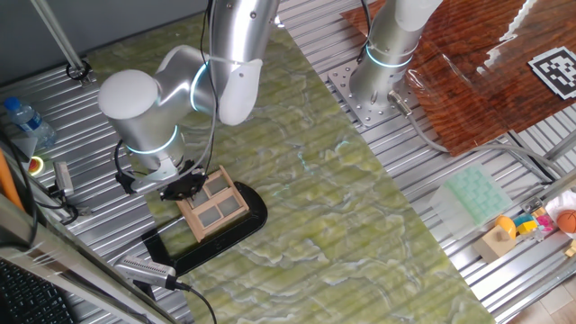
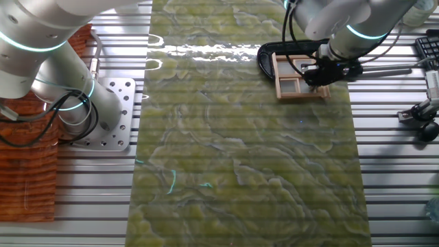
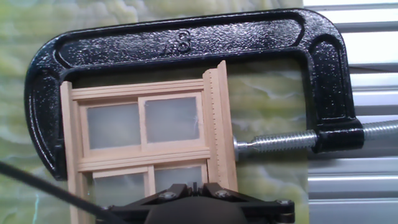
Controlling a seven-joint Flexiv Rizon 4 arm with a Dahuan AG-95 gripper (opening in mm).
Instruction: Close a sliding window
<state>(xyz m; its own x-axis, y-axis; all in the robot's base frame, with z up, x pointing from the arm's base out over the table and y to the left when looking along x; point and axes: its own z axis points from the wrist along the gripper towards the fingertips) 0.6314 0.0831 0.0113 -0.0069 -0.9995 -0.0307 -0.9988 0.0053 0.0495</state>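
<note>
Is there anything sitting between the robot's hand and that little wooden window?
Nothing visible. The end effector is right at the sliding window, at its lower edge in the hand view. The black clamp only wraps around the window's outside.

Looking like robotics lab: ribbed aluminium table [image 1: 504,270] carrying green marbled mat [image 1: 360,225], arm base bolting to perforated steel plate [image 2: 123,113], fiducial marker [image 1: 553,70] lying on wood board, cables trailing, C-clamp [image 3: 186,40] sitting on mat.

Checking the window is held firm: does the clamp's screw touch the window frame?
Touching. Hand view: the screw tip presses against the sliding window frame's side.
</note>
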